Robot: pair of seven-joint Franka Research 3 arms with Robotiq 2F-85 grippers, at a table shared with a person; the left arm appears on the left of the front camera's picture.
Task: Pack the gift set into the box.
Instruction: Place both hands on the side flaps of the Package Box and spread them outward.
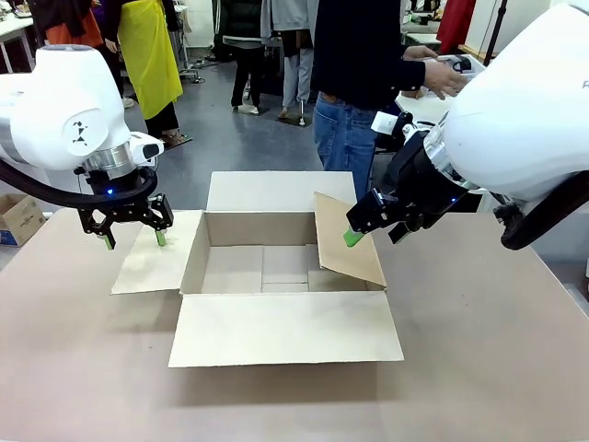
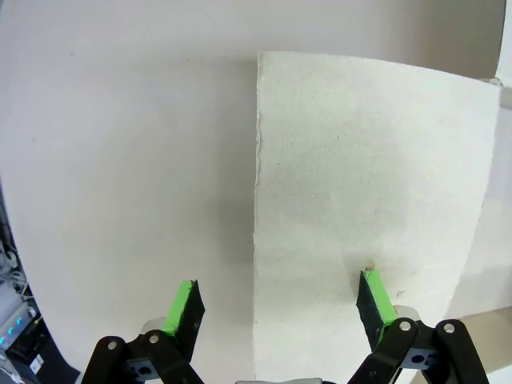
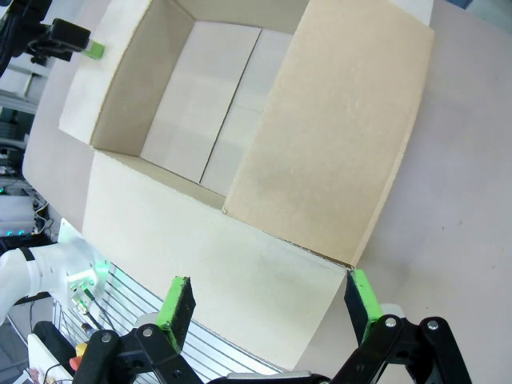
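The box [image 1: 262,228] stands open at the table's middle, nothing inside, with its left, far and near flaps spread flat. Its right flap [image 1: 345,241] tilts up and inward. My left gripper [image 1: 134,236] hangs open just above the left flap [image 2: 368,200], one finger over the flap and one over the table. My right gripper [image 1: 375,230] is open beside the raised right flap [image 3: 336,136], looking down into the box [image 3: 120,88]. A person's hand [image 1: 444,77] rests on a pale object [image 1: 466,63] behind my right arm; I cannot tell whether it is the gift set.
The person [image 1: 354,55] stands at the far side, behind the box. A small printed carton [image 1: 18,217] sits on the floor at left. Bare tabletop [image 1: 479,350] lies in front of and to the right of the box.
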